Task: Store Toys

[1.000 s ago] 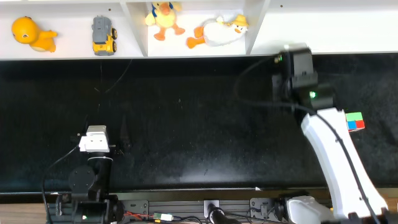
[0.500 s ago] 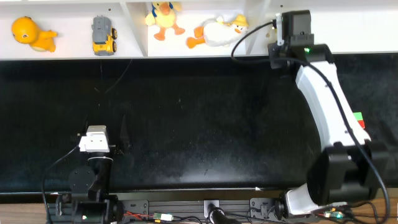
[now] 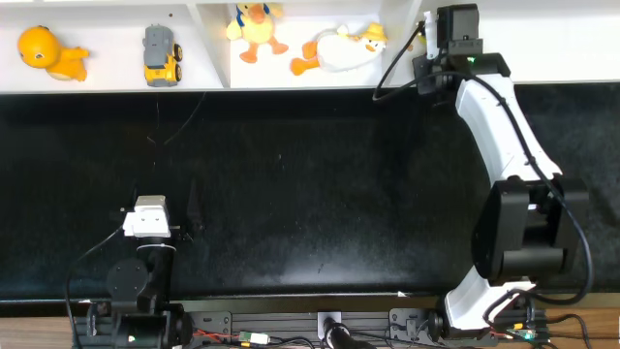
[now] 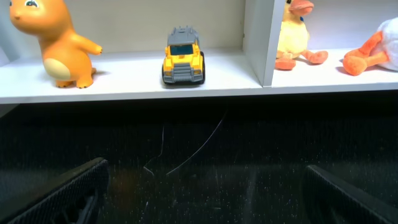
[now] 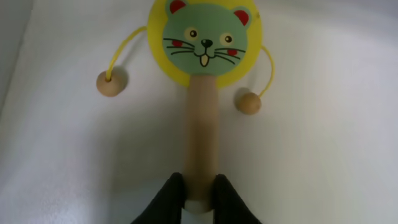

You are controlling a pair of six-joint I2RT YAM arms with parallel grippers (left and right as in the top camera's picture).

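White shelf behind black table. At one o'clock, pinches cat-face rattle by its handle in right gripper, inside shelf compartment, likely for release. Left gripper wide apart at eight o'clock.

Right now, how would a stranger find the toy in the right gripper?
Find the long white shelf behind the black table, rightmost compartment. There the right gripper pinches a wooden-handled rattle drum. Unlike the plush ducks next door, it shows a green cat face and two beads on strings.
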